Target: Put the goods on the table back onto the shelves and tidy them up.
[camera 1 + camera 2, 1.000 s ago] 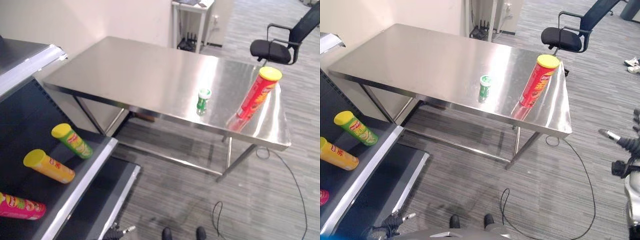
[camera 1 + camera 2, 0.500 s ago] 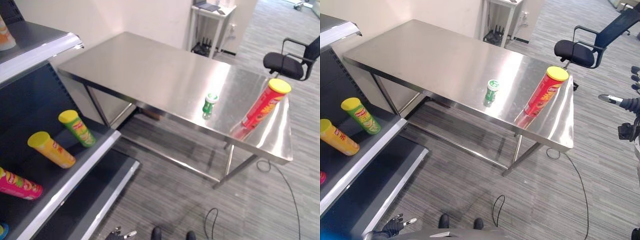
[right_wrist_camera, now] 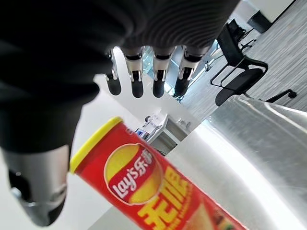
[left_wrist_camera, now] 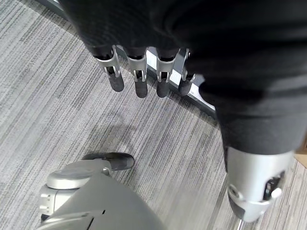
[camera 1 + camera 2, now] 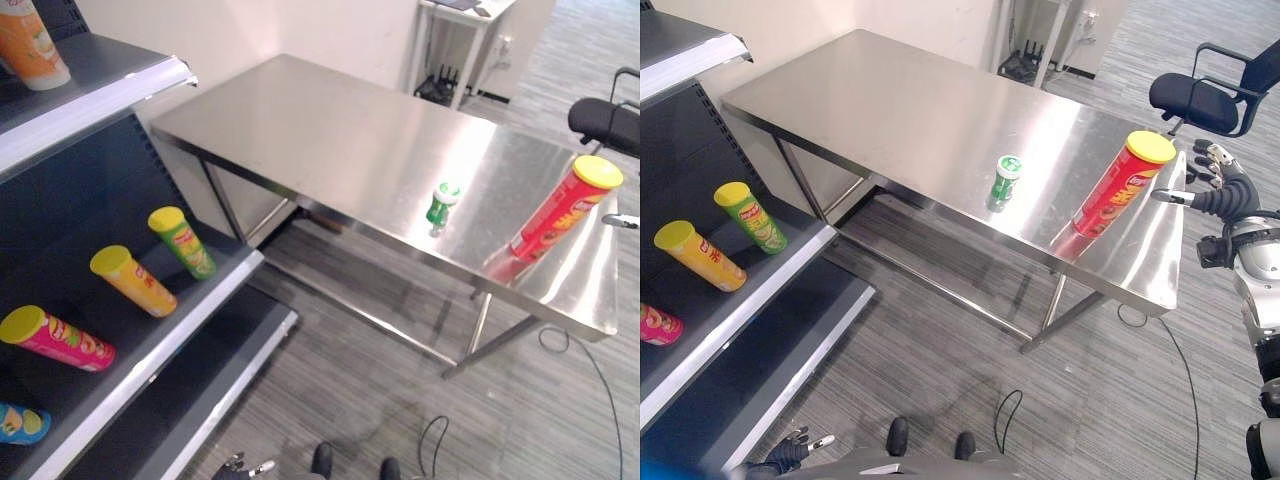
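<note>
On the surface (image 5: 900, 110), a tall can (image 5: 1120, 185) stands near the right end, with a small bottle (image 5: 1005, 179) to its left. The right hand (image 5: 1215, 190) hovers just right of the can. Left of the surface, cans (image 5: 135, 282) stand on the shelf (image 5: 175, 335).

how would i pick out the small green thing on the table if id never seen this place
Find the long steel table beside the dark shelves. Two items stand near its right end: the small green bottle is short with a white cap, left of the tall red can with a yellow lid.
</note>
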